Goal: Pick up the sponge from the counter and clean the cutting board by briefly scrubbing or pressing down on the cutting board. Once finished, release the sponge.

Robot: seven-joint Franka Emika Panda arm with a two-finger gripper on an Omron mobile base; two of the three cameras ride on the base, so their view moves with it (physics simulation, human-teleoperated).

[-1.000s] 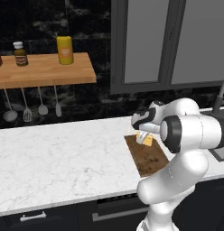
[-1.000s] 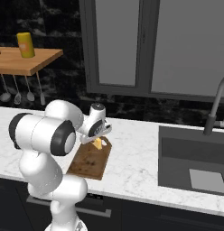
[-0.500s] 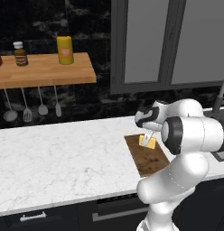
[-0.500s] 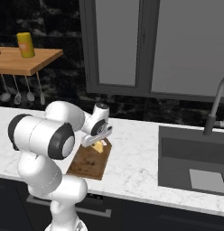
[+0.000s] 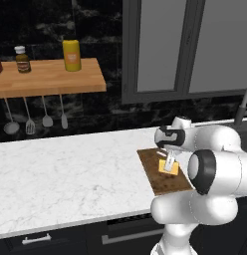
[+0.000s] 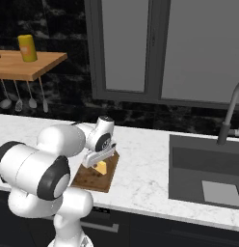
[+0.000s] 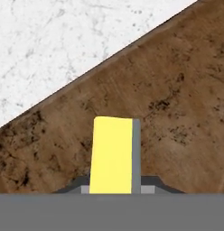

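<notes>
Your gripper (image 5: 169,165) pinches the sponge (image 7: 114,155) narrowly between its fingertips, yellow face sideways, over the cutting board (image 7: 177,103).

The counter (image 5: 70,169) carries the cutting board (image 5: 160,178).

Over the last second the gripper (image 5: 169,164) has tipped from leaning over the cutting board (image 5: 163,172) to pointing more steeply down at it, drawing slightly nearer the robot's body. The sponge (image 7: 114,155) has swung with it and now hangs edge-on below the fingers, its lower end closer to the board.
</notes>
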